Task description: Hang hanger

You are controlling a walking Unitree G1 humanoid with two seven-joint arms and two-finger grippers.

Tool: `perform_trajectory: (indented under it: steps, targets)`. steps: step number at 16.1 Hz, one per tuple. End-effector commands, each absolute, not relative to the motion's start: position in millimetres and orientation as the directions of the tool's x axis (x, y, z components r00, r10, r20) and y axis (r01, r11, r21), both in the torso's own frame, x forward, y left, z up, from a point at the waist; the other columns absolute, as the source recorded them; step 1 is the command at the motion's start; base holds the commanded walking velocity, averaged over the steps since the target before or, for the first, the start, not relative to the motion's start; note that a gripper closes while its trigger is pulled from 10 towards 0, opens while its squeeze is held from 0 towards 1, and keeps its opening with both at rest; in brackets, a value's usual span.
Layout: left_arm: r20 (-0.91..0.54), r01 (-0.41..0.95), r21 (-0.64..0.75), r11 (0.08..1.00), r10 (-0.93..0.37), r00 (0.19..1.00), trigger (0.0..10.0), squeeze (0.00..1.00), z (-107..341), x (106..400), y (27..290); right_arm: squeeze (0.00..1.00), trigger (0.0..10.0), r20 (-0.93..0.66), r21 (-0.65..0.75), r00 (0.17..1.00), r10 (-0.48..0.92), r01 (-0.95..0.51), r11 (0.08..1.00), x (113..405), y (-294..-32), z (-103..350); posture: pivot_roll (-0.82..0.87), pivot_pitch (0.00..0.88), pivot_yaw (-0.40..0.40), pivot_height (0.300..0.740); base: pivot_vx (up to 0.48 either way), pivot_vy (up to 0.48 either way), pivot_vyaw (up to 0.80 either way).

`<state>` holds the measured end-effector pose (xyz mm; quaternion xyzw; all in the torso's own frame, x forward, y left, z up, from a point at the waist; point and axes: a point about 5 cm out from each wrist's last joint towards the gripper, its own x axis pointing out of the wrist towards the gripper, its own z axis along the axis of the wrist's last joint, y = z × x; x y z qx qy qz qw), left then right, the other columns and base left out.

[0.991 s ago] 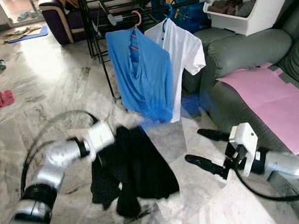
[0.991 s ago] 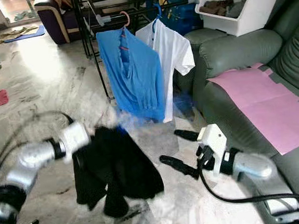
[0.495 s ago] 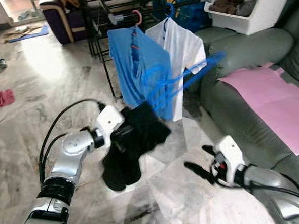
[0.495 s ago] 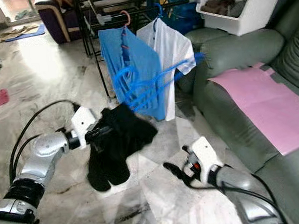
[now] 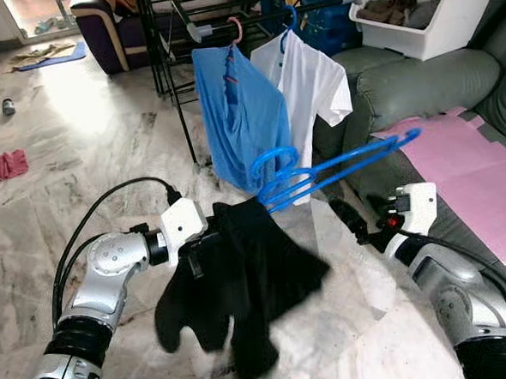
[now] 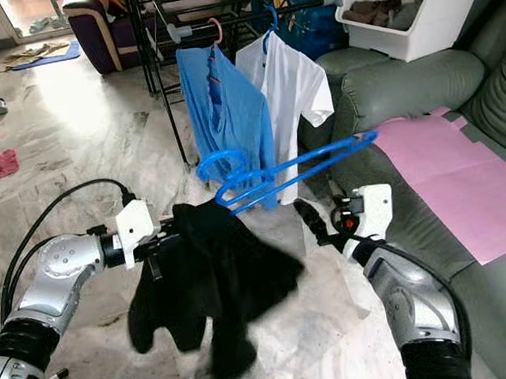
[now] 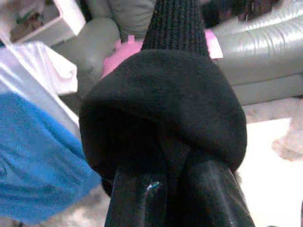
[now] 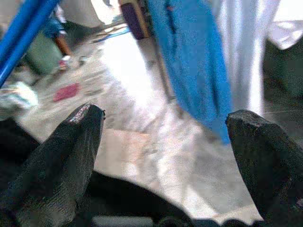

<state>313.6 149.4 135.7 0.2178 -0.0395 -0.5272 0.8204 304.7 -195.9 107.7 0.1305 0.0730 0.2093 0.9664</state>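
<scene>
Hanging not yet done: left jaws point(image 5: 197, 255) clench black garment point(image 5: 242, 285) on blue hanger point(image 5: 338, 167), clothes rack point(image 5: 175, 40) well beyond, right jaws point(image 5: 362, 221) released alongside.

We hold our left gripper point(image 7: 177, 156) clamped on black cloth, arm bent inward; opposite it, our right gripper point(image 8: 165, 137) gapes wide.

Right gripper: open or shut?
Open. The right gripper has its two black fingers spread wide, with floor and the hanging blue shirt visible between them.
</scene>
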Motion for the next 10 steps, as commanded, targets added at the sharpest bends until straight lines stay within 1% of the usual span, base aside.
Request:
perform_trajectory:
  steps: [1, 3, 5, 7, 10]
  targets:
    - [-0.105, 0.827, 0.451, 0.335, -0.901, 0.422, 0.0, 0.00, 153.6, 316.0, 139.2, 0.00, 10.0, -0.135, 0.315, 0.879, 0.456, -0.398, 0.861, 301.2, -190.5, 97.4, 0.02, 0.072, 0.002, 0.740, 0.000, 0.000, 0.00]
    - [-0.057, 0.826, 0.462, 0.323, -0.919, 0.391, 0.0, 0.00, 164.4, 315.2, 125.6, 0.00, 10.0, -0.164, 0.329, 0.852, 0.497, -0.427, 0.842, 299.7, -180.0, 90.7, 0.02, 0.071, 0.002, 0.740, 0.000, 0.000, 0.00]
    - [-0.026, 0.819, 0.477, 0.318, -0.927, 0.375, 0.0, 0.00, 173.4, 316.3, 116.2, 0.00, 10.0, -0.173, 0.227, 0.854, 0.491, -0.451, 0.863, 300.4, -173.5, 90.1, 0.02, 0.071, 0.004, 0.740, 0.000, 0.000, 0.00]
    - [-0.021, 0.818, 0.481, 0.315, -0.929, 0.370, 0.0, 0.00, 176.5, 317.4, 114.7, 0.00, 10.0, -0.155, 0.269, 0.840, 0.521, -0.471, 0.840, 298.7, -171.9, 90.4, 0.01, 0.072, 0.007, 0.740, 0.000, 0.000, 0.00]
    - [0.010, 0.818, 0.486, 0.309, -0.937, 0.348, 0.0, 0.00, 186.6, 316.4, 107.0, 0.00, 10.0, -0.155, 0.278, 0.828, 0.538, -0.486, 0.828, 297.4, -171.6, 89.7, 0.01, 0.074, 0.007, 0.740, 0.000, 0.000, 0.00]
